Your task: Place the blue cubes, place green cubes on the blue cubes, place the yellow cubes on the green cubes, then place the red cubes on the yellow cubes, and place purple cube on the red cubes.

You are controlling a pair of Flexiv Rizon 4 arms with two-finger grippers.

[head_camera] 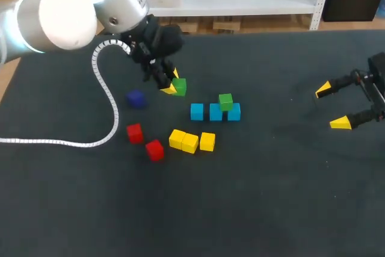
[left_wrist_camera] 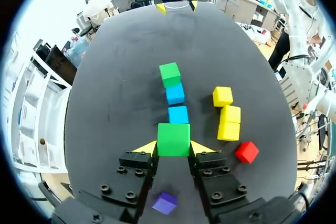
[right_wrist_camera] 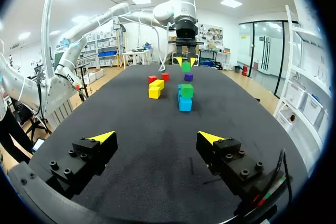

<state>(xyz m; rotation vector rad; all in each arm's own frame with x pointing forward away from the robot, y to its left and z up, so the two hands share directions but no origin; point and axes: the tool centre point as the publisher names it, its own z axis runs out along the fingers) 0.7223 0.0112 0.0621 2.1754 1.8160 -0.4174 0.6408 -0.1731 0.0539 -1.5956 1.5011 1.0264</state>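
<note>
Green layer in progress! My left hand (head_camera: 172,83) is clamped on a green cube (head_camera: 179,86), one yellow tip on each side of it, held above the desk (head_camera: 271,197) just short of the blue row. In the left wrist view that cube sits square between my fingers, with the row running away straight ahead of it.

The three blue cubes (head_camera: 215,112) lie side by side in a line. The placed green cube (head_camera: 225,101) is already up there, sitting over the middle and far blue cubes. That leaves the near end of the row bare, and I judge that's where this one belongs.

The next move calls for carrying the cube over that near end, lining its edges up with the row, lowering until it rests, then letting go without nudging its green neighbour.

My right hand (head_camera: 332,106) is spread wide and empty, well off to the side.

Waiting their turn near the row are the yellow cubes (head_camera: 190,142), the red cubes (head_camera: 154,149) and the purple cube (head_camera: 136,99).
</note>
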